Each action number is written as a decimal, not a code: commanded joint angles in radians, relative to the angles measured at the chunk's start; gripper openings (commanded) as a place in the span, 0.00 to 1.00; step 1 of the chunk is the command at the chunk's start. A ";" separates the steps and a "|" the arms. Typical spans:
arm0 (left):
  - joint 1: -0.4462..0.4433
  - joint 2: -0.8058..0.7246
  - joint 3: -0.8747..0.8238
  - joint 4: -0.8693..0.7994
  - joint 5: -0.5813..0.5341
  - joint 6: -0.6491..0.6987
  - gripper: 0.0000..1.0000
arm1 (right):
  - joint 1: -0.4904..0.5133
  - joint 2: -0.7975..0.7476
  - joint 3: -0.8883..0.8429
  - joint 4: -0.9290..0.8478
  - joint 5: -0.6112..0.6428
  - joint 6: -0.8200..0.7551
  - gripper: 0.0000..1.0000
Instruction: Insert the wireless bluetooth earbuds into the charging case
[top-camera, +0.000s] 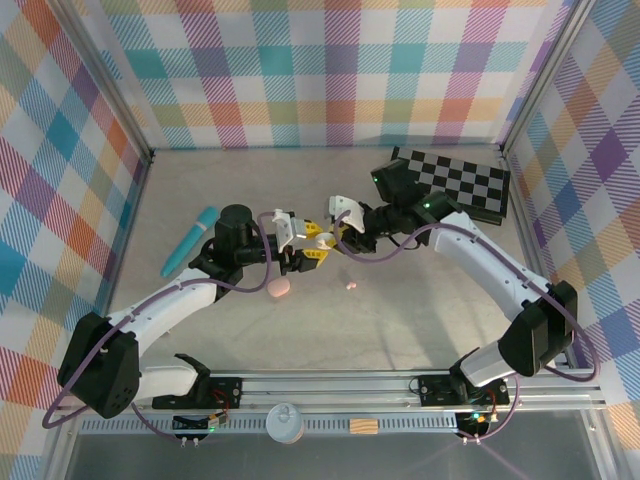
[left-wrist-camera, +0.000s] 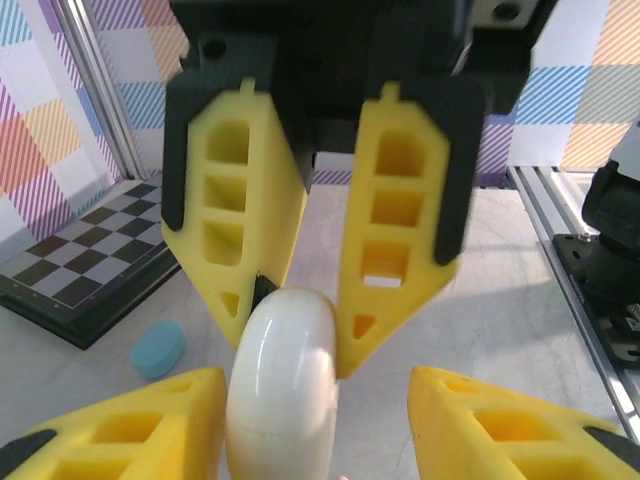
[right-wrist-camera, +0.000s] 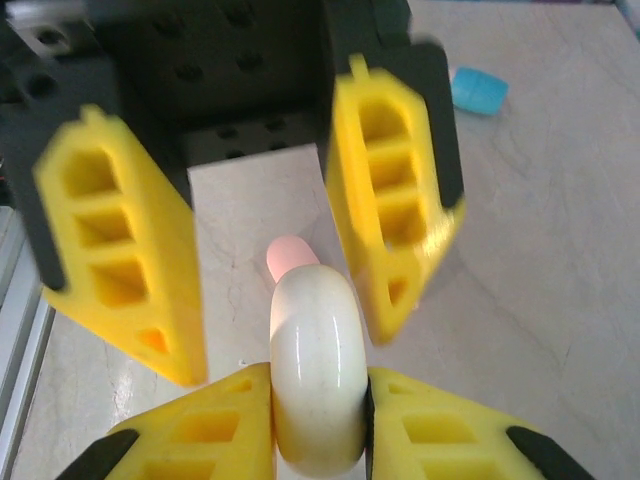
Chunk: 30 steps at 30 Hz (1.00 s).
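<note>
A glossy white charging case hangs above the table between my two grippers. My right gripper is shut on it, both yellow pads pressed to its sides. In the left wrist view the same case leans on one pad of my left gripper, whose jaws stand open with a gap on the other side. Seen from above, the left gripper and the right gripper meet nose to nose mid-table. A tiny pink earbud lies on the table just in front of them.
A pink pebble-shaped case lies below the left gripper. A teal tube is at the left, a checkerboard at the back right. A light blue pebble-shaped piece rests on the table near the board.
</note>
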<state>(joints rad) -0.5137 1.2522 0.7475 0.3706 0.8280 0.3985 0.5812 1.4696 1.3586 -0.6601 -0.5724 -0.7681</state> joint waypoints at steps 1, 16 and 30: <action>0.001 -0.047 -0.031 0.017 -0.024 0.005 0.57 | -0.028 -0.052 -0.057 0.075 -0.031 0.065 0.25; -0.020 0.007 -0.188 0.083 -0.282 -0.029 0.90 | -0.164 0.294 -0.042 0.228 -0.001 0.680 0.25; -0.020 0.009 -0.202 0.011 -0.331 -0.043 0.95 | -0.188 0.792 0.351 0.140 0.056 0.954 0.24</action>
<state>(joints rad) -0.5240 1.2701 0.5529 0.4175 0.5152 0.3710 0.4053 2.2318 1.6695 -0.4751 -0.5343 0.1200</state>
